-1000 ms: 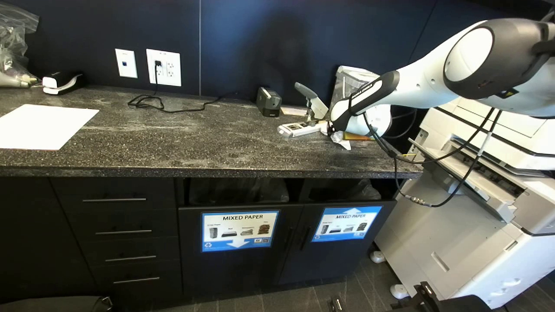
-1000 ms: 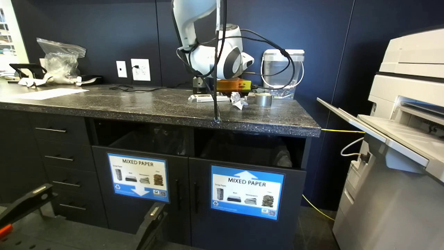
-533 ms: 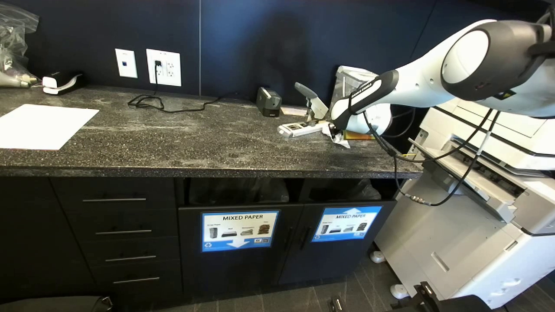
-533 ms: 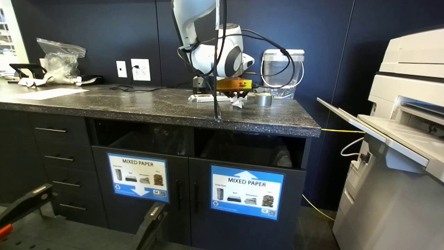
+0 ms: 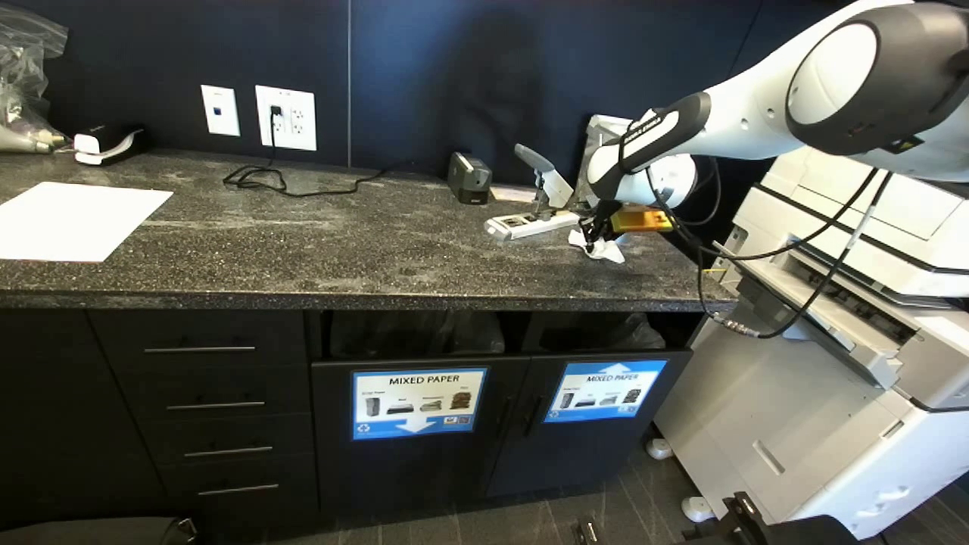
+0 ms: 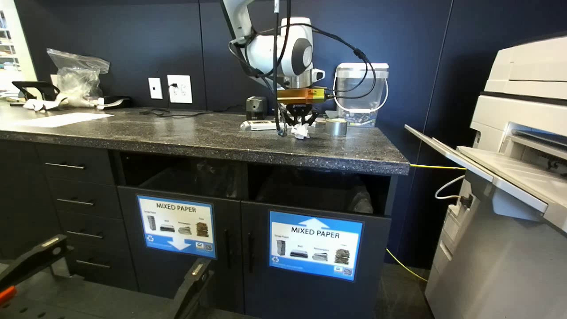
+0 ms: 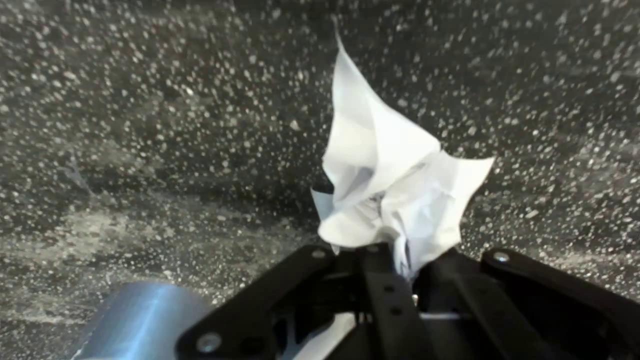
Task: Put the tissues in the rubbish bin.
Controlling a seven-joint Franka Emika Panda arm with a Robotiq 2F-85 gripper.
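- Gripper (image 7: 409,272) was clamped together on a crumpled white tissue (image 7: 385,195), whose loose folds spread toward 12 o'clock in the wrist view; whether it touched the counter (image 5: 341,257) could not be told.
- With the tissue as the clock's centre in both exterior views, the rubbish bin (image 6: 316,288) was at 6 o'clock, its slot under the counter, its front bearing a bright blue and white label (image 6: 315,243).
- The counter's front edge came between tissue and slot, blocking the direct line down.
- At 8 o'clock was a neighbouring panel (image 5: 409,469) with a paler label (image 5: 420,403).
- Just beside the tissue, toward 3 o'clock in an exterior view, stood a silver tape roll (image 6: 336,128).
- Near the tissue, between 9 and 10 o'clock in an exterior view, lay a white desk tool (image 5: 530,225) with its lever tilted up; a black box (image 5: 469,182) stood beyond it, toward 10.
- Toward 2 o'clock in an exterior view, a clear tub (image 6: 354,79) with a white lid stood by the dark wall (image 6: 412,53).
- A black cable (image 6: 275,75) hung across the white arm (image 6: 262,51), its lower bend showing beside the gripper; the gap could not be judged.
- Well apart, a flat paper sheet (image 5: 79,221) lay toward 9 o'clock and a printer (image 5: 772,409) stood between 3 and 4.
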